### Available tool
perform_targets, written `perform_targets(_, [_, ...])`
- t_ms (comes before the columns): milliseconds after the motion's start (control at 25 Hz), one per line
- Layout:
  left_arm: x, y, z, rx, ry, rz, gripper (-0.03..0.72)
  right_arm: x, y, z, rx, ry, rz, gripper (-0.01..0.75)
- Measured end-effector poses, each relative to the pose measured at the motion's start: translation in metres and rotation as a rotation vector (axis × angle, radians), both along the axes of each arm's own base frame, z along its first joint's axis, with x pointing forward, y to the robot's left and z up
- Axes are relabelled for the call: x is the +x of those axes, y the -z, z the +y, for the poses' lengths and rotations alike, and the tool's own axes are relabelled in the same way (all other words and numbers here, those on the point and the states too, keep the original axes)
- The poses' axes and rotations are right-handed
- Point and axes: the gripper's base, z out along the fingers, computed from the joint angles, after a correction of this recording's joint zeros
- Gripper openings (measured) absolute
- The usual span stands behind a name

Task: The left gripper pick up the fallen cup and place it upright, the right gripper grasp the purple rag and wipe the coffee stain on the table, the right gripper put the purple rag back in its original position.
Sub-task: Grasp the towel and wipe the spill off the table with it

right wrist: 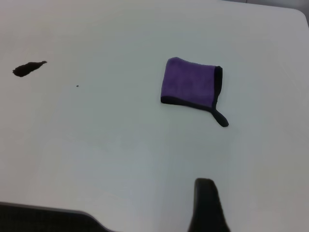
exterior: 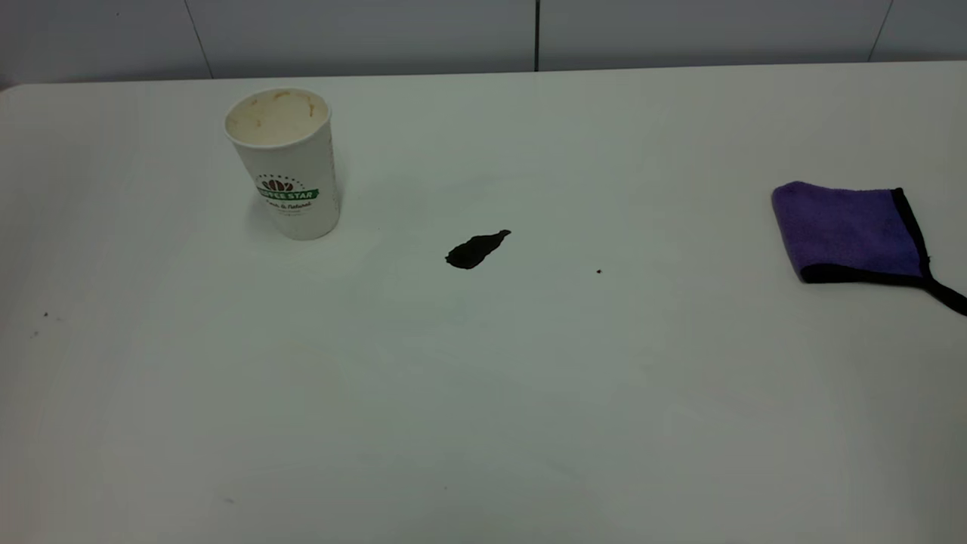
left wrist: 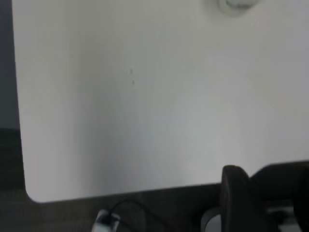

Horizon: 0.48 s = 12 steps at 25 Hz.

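The cup (exterior: 285,160) stands upright at the back left of the table (exterior: 483,393), with its green band facing the camera. The coffee stain (exterior: 476,249) is a dark elongated blot near the table's middle, to the right of the cup. It also shows in the right wrist view (right wrist: 28,68). The purple rag (exterior: 850,230) lies flat at the right edge, with its black tail toward the front right; it also shows in the right wrist view (right wrist: 189,83). Neither gripper shows in the exterior view. The left gripper (left wrist: 260,195) hangs off the table's edge. The right gripper (right wrist: 207,205) is over bare table, well short of the rag.
A tiny dark speck (exterior: 598,270) lies between the stain and the rag. More faint specks (exterior: 45,315) lie at the left. The left wrist view shows the table's rounded corner (left wrist: 34,195) with dark floor and a cable beyond. A wall runs behind the table.
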Motion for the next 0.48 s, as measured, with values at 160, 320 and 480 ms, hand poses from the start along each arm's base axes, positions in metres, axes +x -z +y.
perform_targets(160, [-0.047,0.049,-0.002,0.005,0.034,0.063,0.285,0.0,0.0,0.0,0.0,0.0,0.0,0.551])
perform_targets(320, [-0.081,0.085,-0.006,-0.054,-0.009,0.069,0.277,0.0,0.0,0.0,0.0,0.0,0.0,0.551])
perform_targets(480, [-0.108,0.1,-0.007,-0.062,-0.03,-0.021,0.276,0.0,0.0,0.0,0.0,0.0,0.0,0.551])
